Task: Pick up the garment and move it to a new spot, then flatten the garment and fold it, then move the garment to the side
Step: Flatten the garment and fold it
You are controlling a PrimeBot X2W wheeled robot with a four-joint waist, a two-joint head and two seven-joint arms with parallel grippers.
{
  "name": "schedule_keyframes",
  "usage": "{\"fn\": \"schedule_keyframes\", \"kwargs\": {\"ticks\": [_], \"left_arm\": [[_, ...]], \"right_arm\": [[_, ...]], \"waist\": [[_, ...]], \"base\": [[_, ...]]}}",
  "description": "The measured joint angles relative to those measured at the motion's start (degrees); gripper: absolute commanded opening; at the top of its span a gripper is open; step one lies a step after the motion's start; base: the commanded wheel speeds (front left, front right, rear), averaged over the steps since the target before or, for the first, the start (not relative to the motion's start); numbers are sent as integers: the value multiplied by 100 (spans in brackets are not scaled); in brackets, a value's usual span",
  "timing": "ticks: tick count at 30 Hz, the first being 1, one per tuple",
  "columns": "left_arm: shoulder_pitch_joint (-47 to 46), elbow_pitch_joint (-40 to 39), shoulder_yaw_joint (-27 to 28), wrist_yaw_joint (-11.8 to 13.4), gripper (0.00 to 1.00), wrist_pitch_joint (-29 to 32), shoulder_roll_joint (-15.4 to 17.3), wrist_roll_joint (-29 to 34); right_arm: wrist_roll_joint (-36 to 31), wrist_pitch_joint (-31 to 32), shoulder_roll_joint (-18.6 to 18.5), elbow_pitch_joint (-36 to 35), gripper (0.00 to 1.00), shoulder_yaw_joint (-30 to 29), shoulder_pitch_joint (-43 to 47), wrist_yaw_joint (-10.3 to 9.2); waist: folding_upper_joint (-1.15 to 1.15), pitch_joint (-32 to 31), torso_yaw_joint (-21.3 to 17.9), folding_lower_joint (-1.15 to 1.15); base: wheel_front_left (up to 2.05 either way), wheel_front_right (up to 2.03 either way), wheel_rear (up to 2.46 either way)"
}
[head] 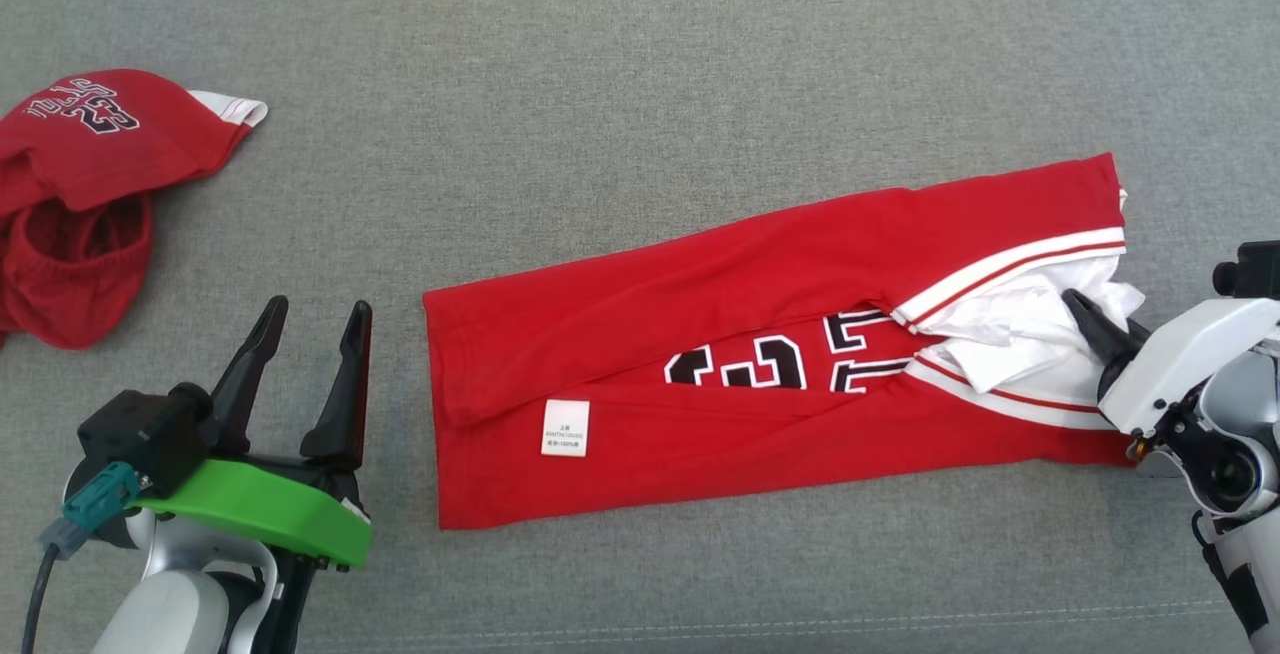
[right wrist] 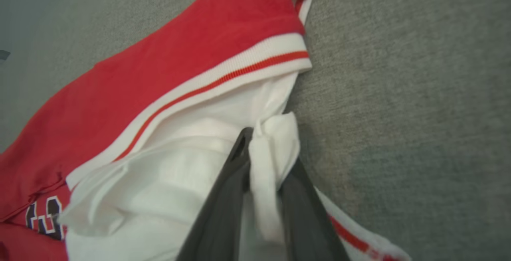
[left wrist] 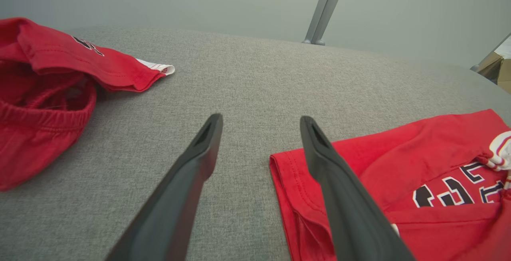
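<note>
The shirt (head: 720, 354) lies lengthwise between my grippers. My right gripper (right wrist: 269, 153) is closed on its white right end; my left gripper (head: 318, 306) stands open near its left end.

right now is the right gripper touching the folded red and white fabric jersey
Touching. The right wrist view shows the right gripper pinched onto a bunch of white cloth of the red jersey.
</note>
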Motion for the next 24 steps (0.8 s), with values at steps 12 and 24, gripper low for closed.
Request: {"fn": "schedule_keyframes", "kwargs": {"ticks": [12,24], "left_arm": [[3,22,19,15,100,-23,-21,0],[18,57,97,58,100,-78,-18,0]], "right_arm": [[0,5,-48,75,0,-121,-66,76],[60,13,-988,247,0,-1011,19,-191]], "waist": [[0,-61,-30,0],[0,-136,-207,0]], "base": [[0,0,0],[0,0,0]]}}
